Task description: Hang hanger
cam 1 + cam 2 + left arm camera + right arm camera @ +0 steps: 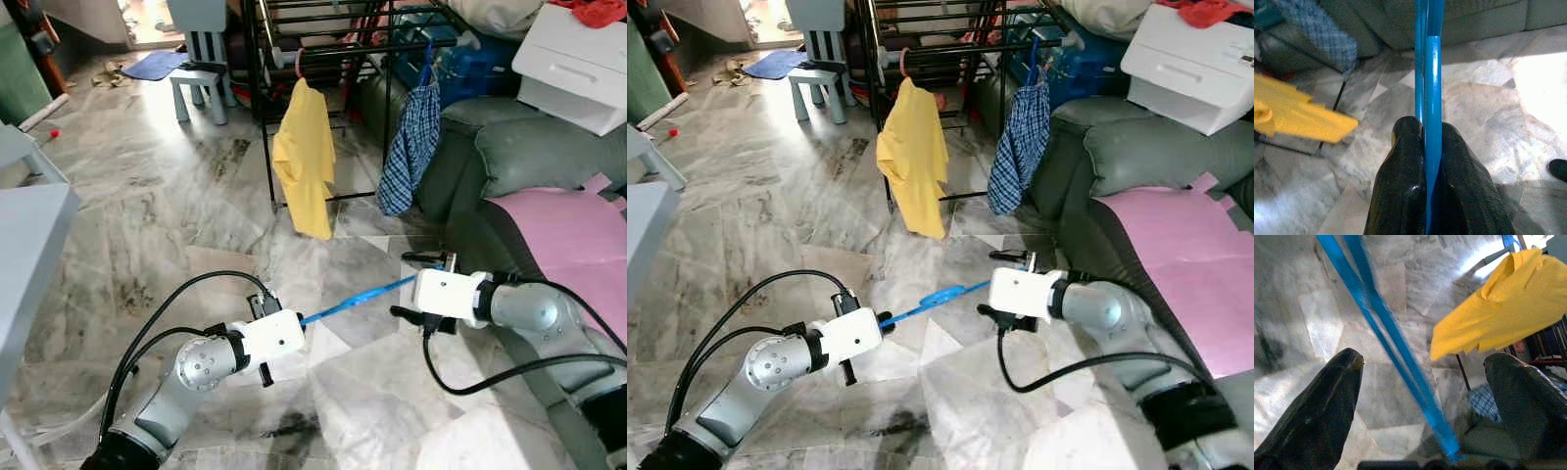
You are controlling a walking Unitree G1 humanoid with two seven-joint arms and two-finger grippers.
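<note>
Blue hanger point(1430, 98) clamped in left pincer point(1432, 161); right pincer point(1420, 382) gapes around it.

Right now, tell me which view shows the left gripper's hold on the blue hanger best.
The left wrist view: the left gripper has both black fingers shut on the blue hanger, seen close up. The eye views show the hanger spanning between the two arms. The right wrist view shows it blurred between the open fingers of the right gripper.
</note>
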